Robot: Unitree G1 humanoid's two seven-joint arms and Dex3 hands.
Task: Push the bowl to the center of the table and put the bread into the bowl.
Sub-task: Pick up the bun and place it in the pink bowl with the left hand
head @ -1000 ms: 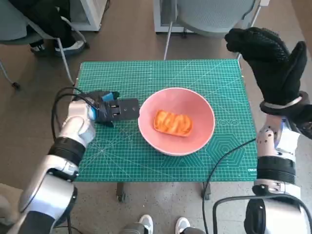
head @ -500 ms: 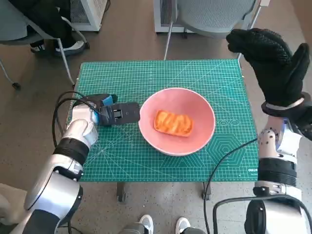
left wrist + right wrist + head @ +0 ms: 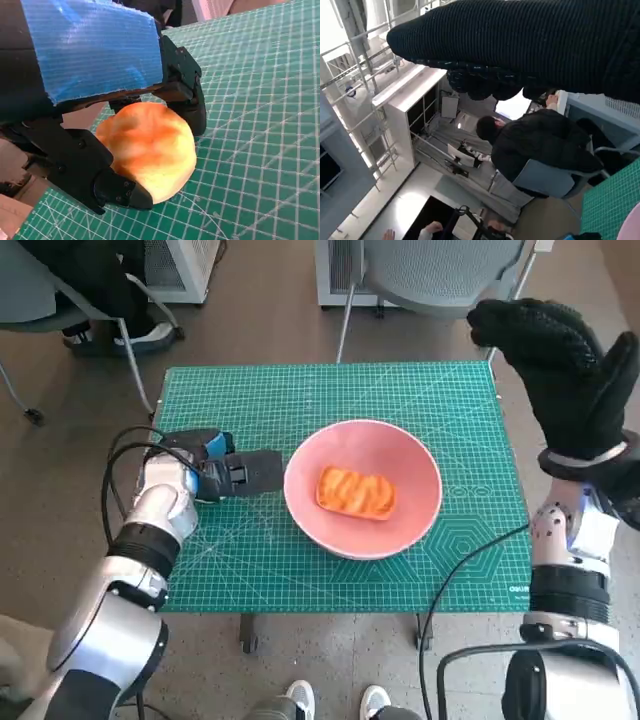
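Note:
The pink bowl (image 3: 362, 488) stands near the middle of the green mat (image 3: 300, 400) with an orange bread loaf (image 3: 354, 492) lying in it. My left hand (image 3: 238, 472) lies low on the mat just left of the bowl's rim. In the left wrist view its black fingers (image 3: 185, 95) close round a round golden bread roll (image 3: 150, 147) that rests on the mat; the head view hides this roll under the hand. My right hand (image 3: 560, 360) is raised high over the table's far right corner, fingers spread, holding nothing. The glove (image 3: 520, 45) fills the right wrist view's top.
A grey chair (image 3: 440, 270) stands beyond the table's far edge and another chair (image 3: 60, 300) at the far left. A black cable (image 3: 470, 560) crosses the table's front right corner. A seated person (image 3: 540, 145) shows in the right wrist view. Feet (image 3: 335, 702) are by the front edge.
My left forearm has shifted a little while the hand stays beside the bowl's left rim. The right hand has edged slightly to the right. Bowl and loaf have not moved.

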